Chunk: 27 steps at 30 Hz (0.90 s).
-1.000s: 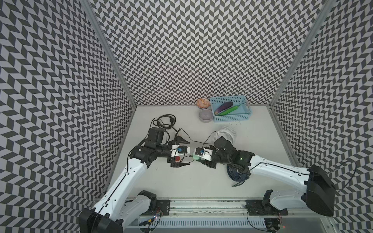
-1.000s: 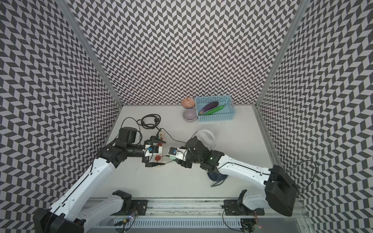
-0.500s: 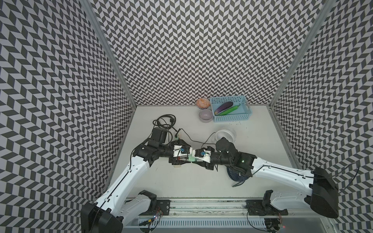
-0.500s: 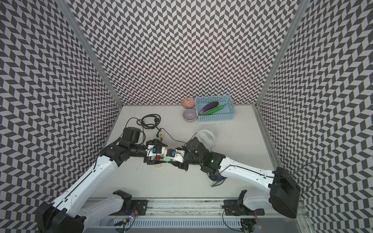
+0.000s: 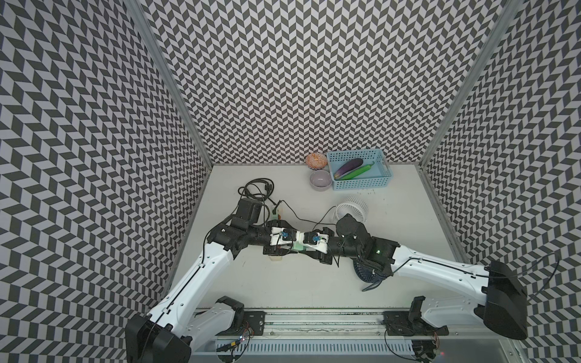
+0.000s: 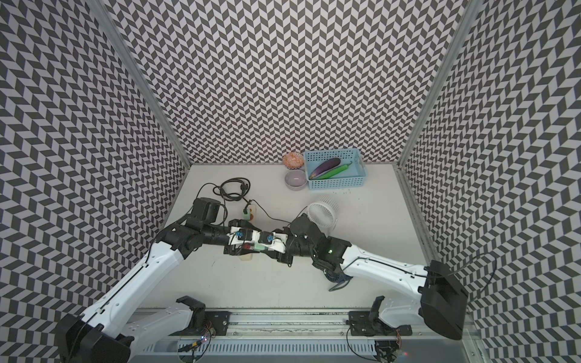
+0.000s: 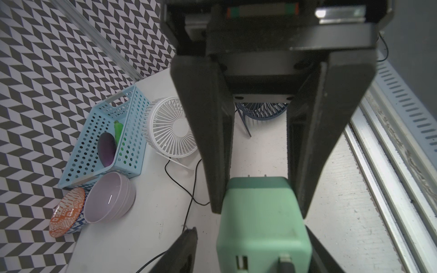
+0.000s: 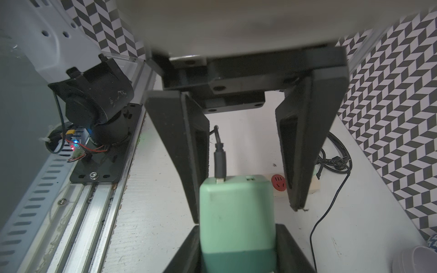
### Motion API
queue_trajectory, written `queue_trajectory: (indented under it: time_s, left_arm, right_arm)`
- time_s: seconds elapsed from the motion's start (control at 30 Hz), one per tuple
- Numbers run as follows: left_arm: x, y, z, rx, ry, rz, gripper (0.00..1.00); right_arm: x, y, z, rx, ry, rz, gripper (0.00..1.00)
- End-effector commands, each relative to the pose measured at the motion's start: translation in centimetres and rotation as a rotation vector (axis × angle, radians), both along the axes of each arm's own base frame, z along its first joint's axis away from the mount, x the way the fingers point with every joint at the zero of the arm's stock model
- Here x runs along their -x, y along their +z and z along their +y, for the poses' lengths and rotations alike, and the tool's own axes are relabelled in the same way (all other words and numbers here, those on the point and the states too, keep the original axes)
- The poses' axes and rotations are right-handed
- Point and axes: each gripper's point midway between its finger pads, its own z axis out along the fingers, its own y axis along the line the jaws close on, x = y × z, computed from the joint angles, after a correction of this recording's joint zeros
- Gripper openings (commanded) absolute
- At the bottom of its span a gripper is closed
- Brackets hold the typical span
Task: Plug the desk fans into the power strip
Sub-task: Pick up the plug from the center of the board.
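pinching the green adapter (image 8: pixel 236 208) in the right jaws, left jaws spread around its cable end, with the power strip (image 8: pixel 278 183) on the counter (image 5: pixel 314 292) beneath the left jaws, largely hidden.

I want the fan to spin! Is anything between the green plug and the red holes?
Yes: the left gripper, open around the green plug that the right gripper holds, hangs over the power strip. One red socket shows beside its finger.
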Motion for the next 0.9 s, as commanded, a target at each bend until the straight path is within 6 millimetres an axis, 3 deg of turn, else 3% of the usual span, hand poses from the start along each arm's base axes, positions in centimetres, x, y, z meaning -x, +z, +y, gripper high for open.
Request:
queue_trajectory:
  time_s: [0.0,0.27,0.57,0.87]
  left_arm:
    - [0.9,1.4,-0.4,0.022,-0.051,-0.006,0.66]
    - [1.3,1.9,-0.8,0.041,-0.076,0.014,0.61]
    - [1.9,2.5,-0.9,0.047,-0.096,0.020,0.69]
    - [1.8,3.1,-1.2,0.060,-0.108,0.014,0.53]
  right_arm:
    - [0.0,0.2,0.0,-0.014,-0.011,-0.017,0.00]
    - [-0.1,0.2,0.0,-0.018,-0.014,-0.019,0.00]
    - [-0.2,0.1,-0.2,-0.017,-0.022,-0.027,0.00]
    - [-0.1,0.5,0.1,-0.027,-0.011,-0.024,0.00]
